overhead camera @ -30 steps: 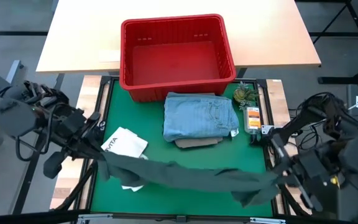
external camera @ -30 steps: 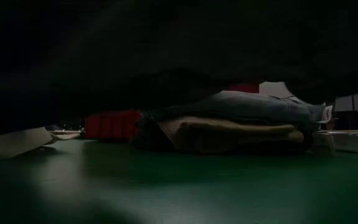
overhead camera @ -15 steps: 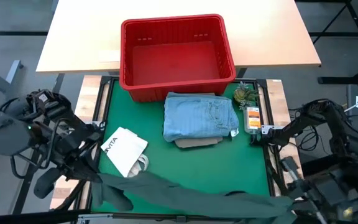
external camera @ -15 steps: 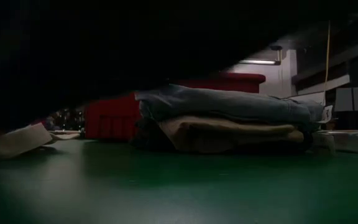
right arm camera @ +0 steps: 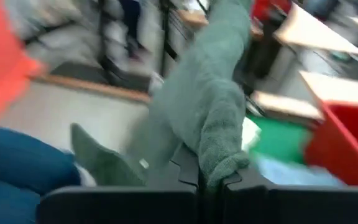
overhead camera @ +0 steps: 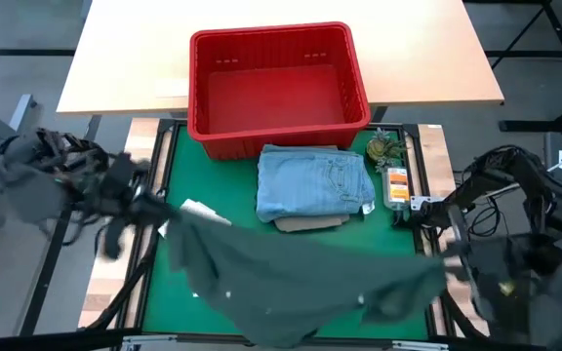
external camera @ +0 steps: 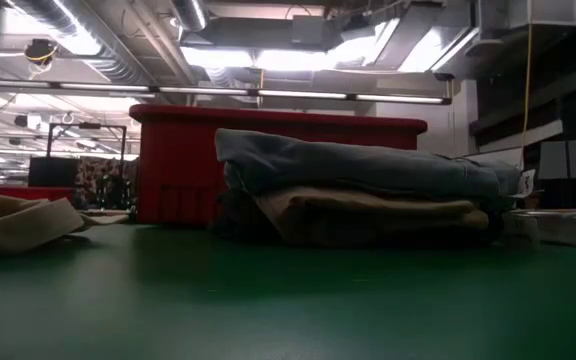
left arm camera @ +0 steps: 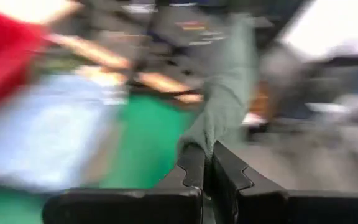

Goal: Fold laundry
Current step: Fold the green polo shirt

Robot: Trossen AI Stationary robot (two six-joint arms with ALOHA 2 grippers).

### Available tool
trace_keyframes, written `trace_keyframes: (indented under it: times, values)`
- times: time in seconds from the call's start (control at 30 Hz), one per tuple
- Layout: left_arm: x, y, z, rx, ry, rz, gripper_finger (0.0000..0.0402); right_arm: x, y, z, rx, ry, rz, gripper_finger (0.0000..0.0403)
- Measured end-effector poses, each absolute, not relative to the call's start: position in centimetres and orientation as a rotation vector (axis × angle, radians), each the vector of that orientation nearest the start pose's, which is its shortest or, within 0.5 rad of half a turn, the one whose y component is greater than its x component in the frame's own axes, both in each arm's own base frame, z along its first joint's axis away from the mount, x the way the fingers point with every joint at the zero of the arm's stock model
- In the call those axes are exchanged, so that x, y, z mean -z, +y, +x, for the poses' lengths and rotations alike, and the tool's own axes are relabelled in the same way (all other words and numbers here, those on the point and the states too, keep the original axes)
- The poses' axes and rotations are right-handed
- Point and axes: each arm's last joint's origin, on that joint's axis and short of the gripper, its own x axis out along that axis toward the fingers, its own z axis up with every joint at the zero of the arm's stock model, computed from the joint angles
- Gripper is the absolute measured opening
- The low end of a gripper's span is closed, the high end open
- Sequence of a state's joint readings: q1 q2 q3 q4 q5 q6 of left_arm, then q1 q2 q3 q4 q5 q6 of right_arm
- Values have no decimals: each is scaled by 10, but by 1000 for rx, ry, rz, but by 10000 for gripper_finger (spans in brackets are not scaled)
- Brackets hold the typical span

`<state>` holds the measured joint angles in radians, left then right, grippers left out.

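Two dark robot grippers hold one soft, dark green-grey cloth garment stretched between them above the near part of the green table mat: the left gripper has its fingers pinched shut on one corner at the mat's left edge, and the right gripper has its fingers clamped shut on the opposite corner at the right edge. From the wrist views, each pair of dark fingers bites a bunched fold of the same green-grey fabric. The cloth sags in the middle and drapes over the mat's near half, partly covering a white tote bag with black lettering. Behind it, a folded light blue denim piece rests on top of a folded beige cloth piece, a neat stack just in front of an empty red plastic basket; the low view shows the stack flat and square. By this evidence, the job looks well under way: two pieces appear finished and stacked, while the green-grey garment is only spread for laying out, with its folds and its place on the stack not yet done.
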<state>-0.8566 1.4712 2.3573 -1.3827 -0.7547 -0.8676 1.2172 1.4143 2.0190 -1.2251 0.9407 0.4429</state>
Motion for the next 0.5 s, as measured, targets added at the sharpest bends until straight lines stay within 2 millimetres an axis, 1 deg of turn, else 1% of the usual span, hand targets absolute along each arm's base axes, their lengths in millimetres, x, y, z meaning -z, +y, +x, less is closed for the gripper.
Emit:
trace_keyframes:
  times: [0.07, 0.1, 0.13, 0.17, 0.2, 0.23, 0.27, 0.33, 0.4, 0.5]
  values:
    - [-539, -113, 133, -211, 405, -439, 2, -491, 182, 92, -111, 429, -140, 1]
    - [-535, -111, 136, -267, 411, -460, 2, -485, 176, 90, -65, 472, -138, 1]
    - [-532, -111, 143, -296, 399, -475, 2, -481, 174, 90, -29, 497, -89, 1]
    - [-529, -110, 148, -312, 401, -442, 2, -476, 175, 91, -20, 493, -57, 1]
    - [-526, -110, 154, -314, 410, -416, 2, -472, 171, 93, -16, 489, -66, 1]
    - [-522, -110, 158, -319, 430, -402, 2, -469, 172, 95, -24, 485, -76, 1]
    - [-516, -108, 161, -350, 464, -377, 2, -465, 172, 96, -31, 501, -80, 1]
    - [-502, -106, 170, -429, 504, -379, 2, -450, 163, 96, 16, 566, -127, 1]
    - [-487, -102, 182, -494, 547, -352, 2, -437, 160, 98, 64, 613, -78, 1]
    - [-465, -100, 197, -558, 619, -308, 2, -417, 153, 101, 107, 654, -90, 1]
